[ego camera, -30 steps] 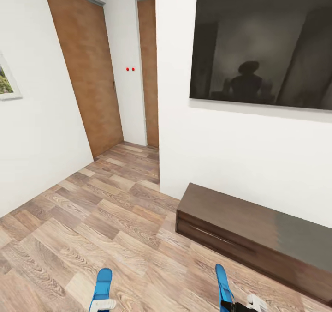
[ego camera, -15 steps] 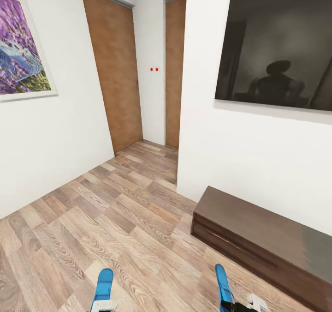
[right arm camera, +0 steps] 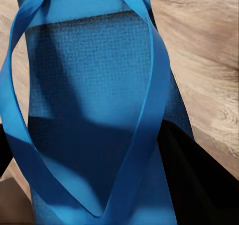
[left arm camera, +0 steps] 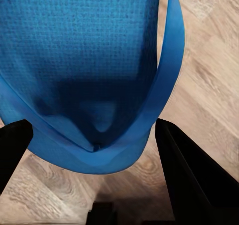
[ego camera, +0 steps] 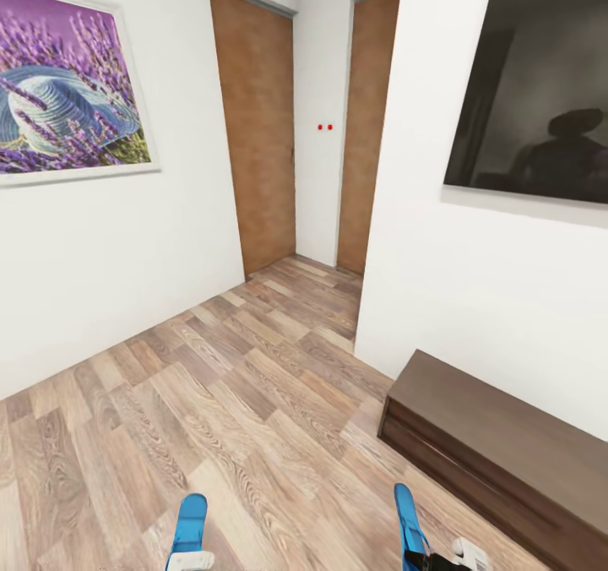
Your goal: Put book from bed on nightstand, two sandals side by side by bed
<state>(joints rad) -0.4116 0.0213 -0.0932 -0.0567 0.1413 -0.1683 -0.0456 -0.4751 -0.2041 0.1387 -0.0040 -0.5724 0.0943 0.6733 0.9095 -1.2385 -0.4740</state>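
I hold two bright-blue sandals above the wood-plank floor. The left sandal (ego camera: pixel 188 522) sticks forward from my left gripper (ego camera: pixel 187 561), which is shut on it; in the left wrist view its sole and strap (left arm camera: pixel 94 70) sit between the black fingers (left arm camera: pixel 186 177). My right gripper (ego camera: pixel 439 561) is shut on the right sandal (ego camera: pixel 409 524), whose strap and sole (right arm camera: pixel 94 100) lie across the right wrist view beside a black finger (right arm camera: pixel 199 185). The book, the bed and the nightstand are out of view.
A long low dark dresser (ego camera: pixel 498 448) stands against the white wall on the right, under a dark screen (ego camera: pixel 540 89). Two brown doors (ego camera: pixel 257 132) close a short hallway ahead. A purple framed picture (ego camera: pixel 67 89) hangs on the left wall. Plank floor (ego camera: pixel 228 402) lies open ahead.
The camera has turned left: the dresser and screen slid right and the purple picture came into view. Both sandals stay in the same place in the grippers.
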